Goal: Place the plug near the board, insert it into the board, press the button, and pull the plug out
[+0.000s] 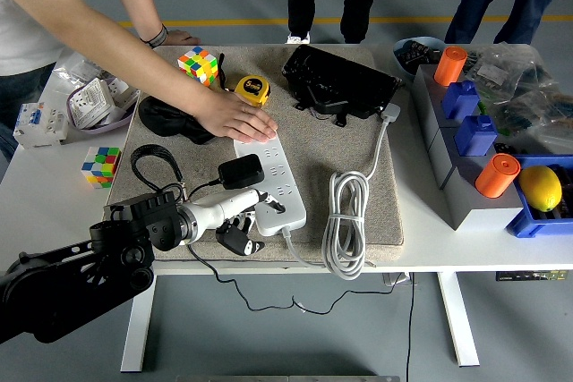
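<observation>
Head view showed the white worktop [54,187] carrying a beige felt mat [358,140]. At the left edge lay a small multicoloured puzzle cube [100,165] and white electrical parts [89,100]. From the near-left corner the black left arm reached in, and its silver-white left robot hand [235,221] had the index finger extended onto the button at the near end of the white power strip [270,178] by the mat's near edge. A black adapter [242,170] sat on the strip's left side. At the strip's far end a person's hand [238,119] pressed flat on it, the arm coming from the far-left corner. Beside that hand lay a yellow tape measure [253,89] and another coloured puzzle cube [199,64]. Right of the strip lay a coiled white cable [347,221]; behind it a black pouch [340,80]. Along the right edge stood grey bins with blue blocks [474,131], orange cylinders [497,175] and a yellow lemon [540,187].
</observation>
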Robot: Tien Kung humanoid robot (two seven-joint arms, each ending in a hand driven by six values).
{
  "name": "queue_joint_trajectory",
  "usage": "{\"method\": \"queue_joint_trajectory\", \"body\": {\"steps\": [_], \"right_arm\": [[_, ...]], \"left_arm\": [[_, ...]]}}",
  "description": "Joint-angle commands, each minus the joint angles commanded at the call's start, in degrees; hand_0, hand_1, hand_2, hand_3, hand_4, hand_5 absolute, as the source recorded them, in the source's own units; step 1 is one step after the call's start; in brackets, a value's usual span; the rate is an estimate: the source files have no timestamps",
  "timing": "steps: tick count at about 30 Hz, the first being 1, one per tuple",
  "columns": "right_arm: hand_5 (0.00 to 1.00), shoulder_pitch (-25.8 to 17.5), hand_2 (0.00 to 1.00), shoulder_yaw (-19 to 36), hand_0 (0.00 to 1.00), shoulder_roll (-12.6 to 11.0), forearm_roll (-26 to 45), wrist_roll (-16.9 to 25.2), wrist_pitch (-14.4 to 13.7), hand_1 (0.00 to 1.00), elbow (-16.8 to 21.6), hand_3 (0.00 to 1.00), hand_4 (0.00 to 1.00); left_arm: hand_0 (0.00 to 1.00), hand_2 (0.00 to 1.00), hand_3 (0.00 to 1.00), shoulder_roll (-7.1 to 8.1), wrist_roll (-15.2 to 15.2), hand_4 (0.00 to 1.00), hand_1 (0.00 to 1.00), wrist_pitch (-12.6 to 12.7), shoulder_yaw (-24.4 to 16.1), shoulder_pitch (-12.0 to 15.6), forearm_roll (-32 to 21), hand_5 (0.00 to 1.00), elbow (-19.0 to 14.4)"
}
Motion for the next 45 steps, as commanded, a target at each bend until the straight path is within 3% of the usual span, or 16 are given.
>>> {"method": "queue_joint_trajectory", "body": {"steps": [5,12,13,18,19,24,25,27,33,36,37,45], "right_arm": [[0.448,-0.1,0.658,0.0,0.603,0.0,-0.1,0.0,0.0,0.642,-0.1,0.555,0.976],[0.447,0.0,0.658,0.4,0.606,0.2,-0.1,0.2,-0.1,0.642,-0.4,0.555,0.976],[0.447,0.0,0.658,0.4,0.606,0.2,-0.1,0.2,-0.1,0.642,-0.4,0.554,0.975],[0.447,0.0,0.658,0.0,0.606,0.1,-0.1,0.3,-0.2,0.642,-0.4,0.554,0.975],[0.445,0.0,0.657,-0.1,0.607,0.1,0.0,0.3,-0.2,0.642,-0.5,0.554,0.974],[0.445,0.1,0.657,-0.4,0.607,0.0,0.1,0.4,-0.1,0.642,-0.4,0.554,0.974],[0.443,0.1,0.657,-0.5,0.606,0.0,0.1,0.5,-0.1,0.642,-0.4,0.554,0.973],[0.443,0.2,0.657,-0.6,0.606,-0.1,0.2,0.6,-0.2,0.642,-0.3,0.554,0.973],[0.440,0.1,0.656,-0.6,0.607,-0.1,0.4,0.8,-0.2,0.642,-0.4,0.553,0.971],[0.440,0.0,0.656,-0.7,0.607,-0.1,0.4,0.8,-0.2,0.642,-0.3,0.553,0.971],[0.440,0.0,0.656,-0.7,0.607,-0.1,0.4,0.9,-0.2,0.642,-0.3,0.553,0.971],[0.440,-0.1,0.656,-0.6,0.607,-0.1,0.5,1.0,-0.2,0.642,-0.3,0.552,0.971]], "left_arm": [[0.047,0.161,0.826,0.46,-1.4,0.733,0.108,0.6,-2.1,0.4,-0.3,0.002,-1.4],[0.062,0.181,0.830,0.79,-8.0,0.707,0.115,3.7,-6.9,2.4,-1.5,0.002,-1.6],[0.182,0.310,0.746,0.73,-9.5,0.854,0.180,5.1,-7.6,3.1,-2.2,0.370,-1.2],[0.182,0.310,0.746,0.01,-18.8,0.854,0.180,13.5,-9.5,5.2,-5.2,0.370,0.3],[0.350,0.552,0.689,-0.17,-20.5,0.920,0.511,14.9,-9.6,5.4,-5.4,0.515,0.6],[0.350,0.552,0.689,-0.90,-25.6,0.920,0.511,19.0,-9.8,5.9,-4.6,0.515,2.6],[0.642,0.691,0.704,-0.98,-26.2,0.985,0.680,19.8,-9.6,5.8,-4.0,0.520,3.2],[0.642,0.691,0.704,-1.18,-26.8,0.985,0.680,21.0,-9.4,5.6,-2.7,0.520,4.2],[0.646,0.740,0.754,-2.47,-24.1,0.998,0.706,23.8,-8.7,4.9,6.3,0.521,7.8],[0.646,0.740,0.754,-3.08,-23.1,0.998,0.706,24.5,-8.3,4.6,10.0,0.521,9.3],[0.692,0.758,0.766,-3.22,-22.9,0.998,0.724,24.6,-8.2,4.5,11.3,0.511,9.7],[0.669,0.741,0.763,-4.94,-19.1,0.998,0.705,25.5,-7.0,3.1,18.2,0.487,14.5]]}}
